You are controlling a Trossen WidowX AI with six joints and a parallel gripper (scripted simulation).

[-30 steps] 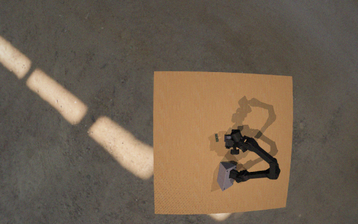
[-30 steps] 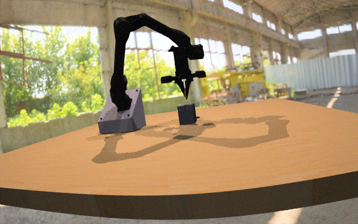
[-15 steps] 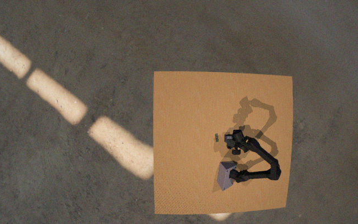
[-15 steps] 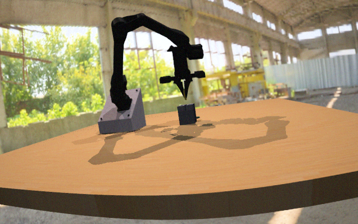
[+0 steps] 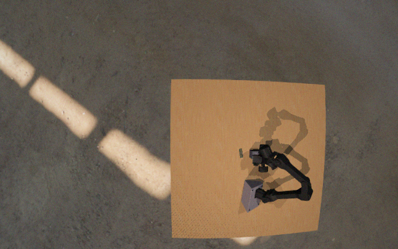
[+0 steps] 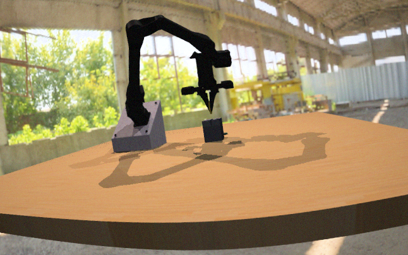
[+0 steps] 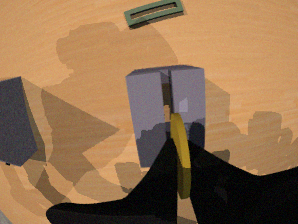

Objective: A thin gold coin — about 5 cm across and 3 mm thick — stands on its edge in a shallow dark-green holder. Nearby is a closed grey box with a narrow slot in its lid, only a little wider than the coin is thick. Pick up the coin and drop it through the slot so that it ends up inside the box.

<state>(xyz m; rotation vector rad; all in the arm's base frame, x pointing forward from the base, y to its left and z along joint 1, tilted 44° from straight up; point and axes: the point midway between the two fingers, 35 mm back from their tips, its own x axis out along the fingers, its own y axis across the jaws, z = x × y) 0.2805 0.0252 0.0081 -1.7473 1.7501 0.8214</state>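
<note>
Gripper (image 7: 181, 183) clamped on the gold coin (image 7: 180, 152), edge-on above the grey box (image 7: 166, 112); keep it parallel with the slot (image 7: 166, 92) at twelve o'clock, lower straight.

One thin gold coin (image 7: 180, 156), one grey slotted box (image 7: 148, 110), one empty dark-green rectangular holder (image 7: 154, 11), and one black robot arm (image 6: 167, 28) on one wooden counter (image 6: 262, 190).
</note>
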